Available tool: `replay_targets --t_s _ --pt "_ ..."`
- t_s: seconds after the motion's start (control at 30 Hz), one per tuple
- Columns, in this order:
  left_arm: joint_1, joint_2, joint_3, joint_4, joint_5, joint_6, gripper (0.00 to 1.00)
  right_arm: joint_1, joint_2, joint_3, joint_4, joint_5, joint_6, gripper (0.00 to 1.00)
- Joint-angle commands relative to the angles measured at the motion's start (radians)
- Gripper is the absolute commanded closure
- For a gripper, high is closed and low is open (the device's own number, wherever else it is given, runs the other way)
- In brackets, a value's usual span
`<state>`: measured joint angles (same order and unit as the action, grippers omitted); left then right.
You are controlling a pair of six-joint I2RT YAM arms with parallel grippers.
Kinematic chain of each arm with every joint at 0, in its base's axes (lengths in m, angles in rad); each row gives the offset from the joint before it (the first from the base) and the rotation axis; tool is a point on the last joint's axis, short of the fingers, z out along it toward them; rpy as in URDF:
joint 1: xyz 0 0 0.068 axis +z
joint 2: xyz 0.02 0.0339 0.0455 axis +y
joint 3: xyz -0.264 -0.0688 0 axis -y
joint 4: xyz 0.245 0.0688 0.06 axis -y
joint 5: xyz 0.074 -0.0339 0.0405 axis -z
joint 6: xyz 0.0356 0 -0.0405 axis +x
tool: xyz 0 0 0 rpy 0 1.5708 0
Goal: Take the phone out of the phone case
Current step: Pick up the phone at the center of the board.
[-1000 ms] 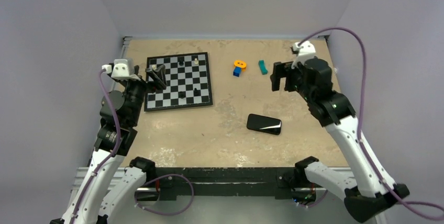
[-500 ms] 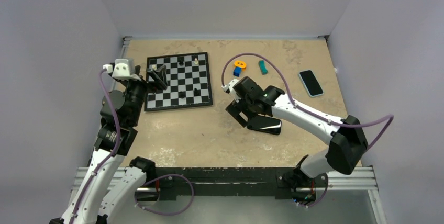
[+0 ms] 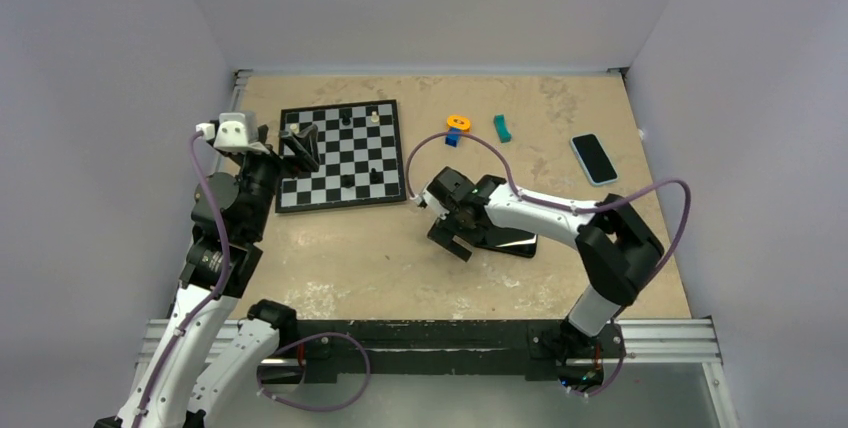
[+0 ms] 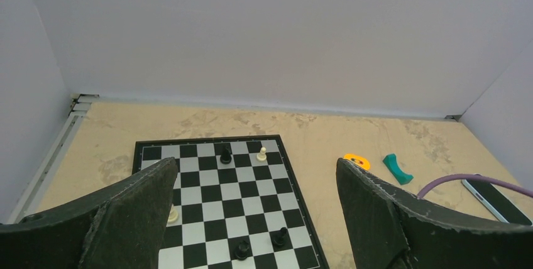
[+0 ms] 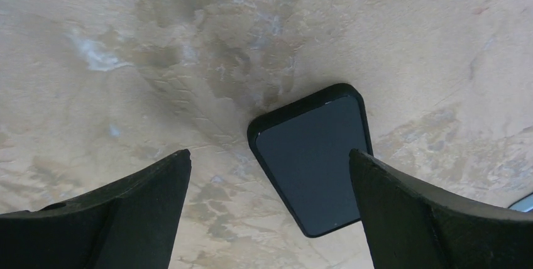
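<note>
Black and glossy, the phone (image 5: 311,162) in its case lies flat on the surface (image 3: 360,258), just below my right hand (image 3: 455,240), whose fingers are wide apart with nothing held. A flat slab offers little edge — closing here could skid it away, or pinch case and phone together. Further back, the left hand (image 4: 256,168) hangs spread above the chessboard (image 3: 345,153) — too far off to brace anything.

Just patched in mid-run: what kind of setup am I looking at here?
Most likely a lab test cell, not a home or shop. Plain walls box in a sandy tabletop, a metal rail runs along its near edge, and the chessboard and coloured blocks look like practice props.
</note>
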<state>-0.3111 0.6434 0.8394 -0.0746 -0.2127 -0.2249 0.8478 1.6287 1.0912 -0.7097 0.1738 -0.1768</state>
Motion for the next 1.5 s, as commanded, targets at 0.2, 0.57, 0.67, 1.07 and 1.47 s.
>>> replay_targets --t_s 0.2,0.57,0.67,1.07,1.47 --pt "-0.017 -0.002 0.035 0.022 -0.004 -0.011 0.00 -0.095 0.094 -0.028 0.061 0.215 0.012 0.02" --pt "-0.025 0.002 0.036 0.019 -0.008 -0.014 0.00 -0.297 0.127 0.067 0.086 -0.043 0.089 0.02" --pt "-0.025 0.005 0.039 0.017 -0.008 -0.016 0.00 -0.357 0.204 0.127 0.038 -0.079 0.204 0.02" --pt "-0.026 0.017 0.045 0.010 -0.003 -0.025 0.00 -0.459 0.255 0.118 0.023 -0.149 0.364 0.03" --pt "-0.026 0.033 0.052 0.002 0.013 -0.036 0.00 -0.454 0.161 0.023 0.024 -0.074 0.374 0.02"
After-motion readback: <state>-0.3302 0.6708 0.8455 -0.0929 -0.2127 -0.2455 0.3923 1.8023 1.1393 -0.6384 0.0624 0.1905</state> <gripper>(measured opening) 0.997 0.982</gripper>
